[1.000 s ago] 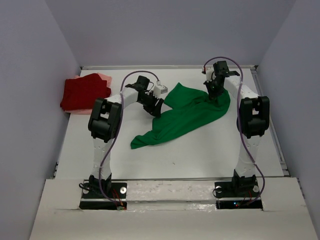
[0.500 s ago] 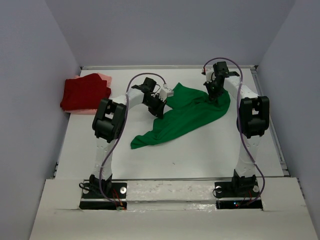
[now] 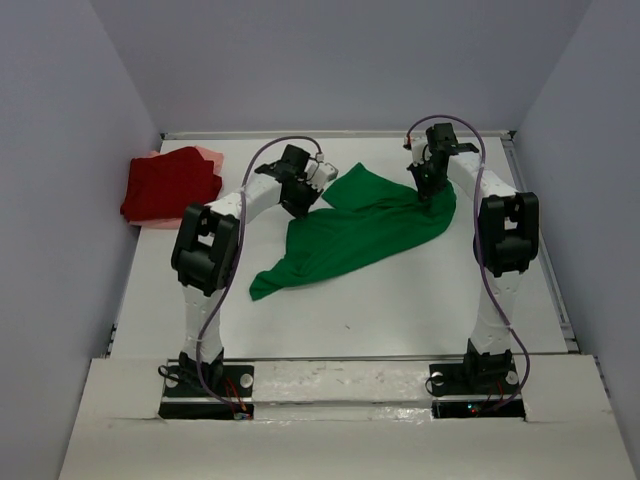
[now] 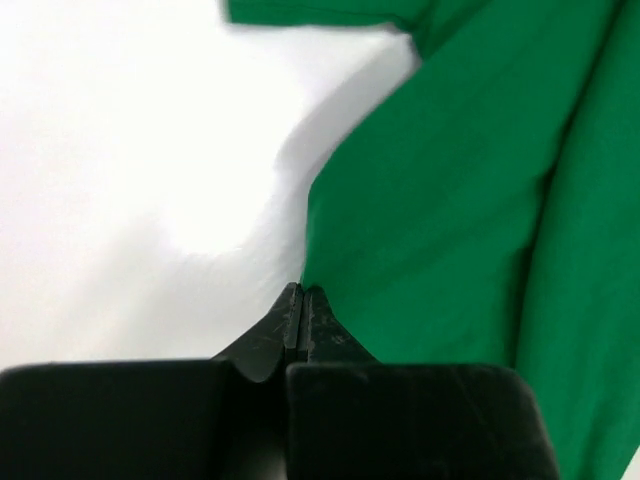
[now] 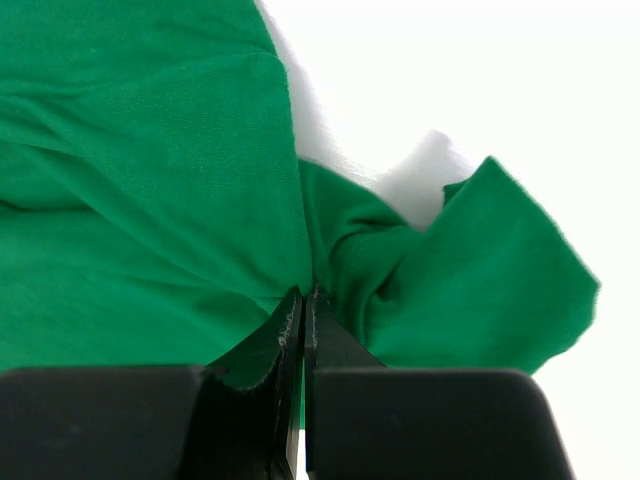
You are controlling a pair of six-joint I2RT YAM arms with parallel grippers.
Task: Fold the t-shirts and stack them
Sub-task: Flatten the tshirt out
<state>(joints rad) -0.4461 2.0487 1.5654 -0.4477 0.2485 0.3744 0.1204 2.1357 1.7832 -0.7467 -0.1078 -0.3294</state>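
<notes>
**Overhead view.** The green t-shirt lies unfolded and rumpled on the white table. It runs as a slanted band from the far right, beneath your right arm, to a narrow tail nearer the left arm. Your left gripper sits at the shirt's far left edge. Your right gripper sits at its far right corner.

**Left wrist view.** The left gripper has its jaws pressed together. The edge of the green t-shirt meets the tips, so you are pinching the cloth at its border. Bare table fills the left of this view.

**Right wrist view.** The right gripper is likewise clamped tight, with its tips buried in a bunched fold of the green t-shirt. Creases fan out from the pinch, and a loose flap lies to the right.

**Stack.** At the far left of the table, well apart from both grippers, the dark red t-shirt lies folded on the pale pink t-shirt. Only a rim of the pink one shows along the far side.
</notes>
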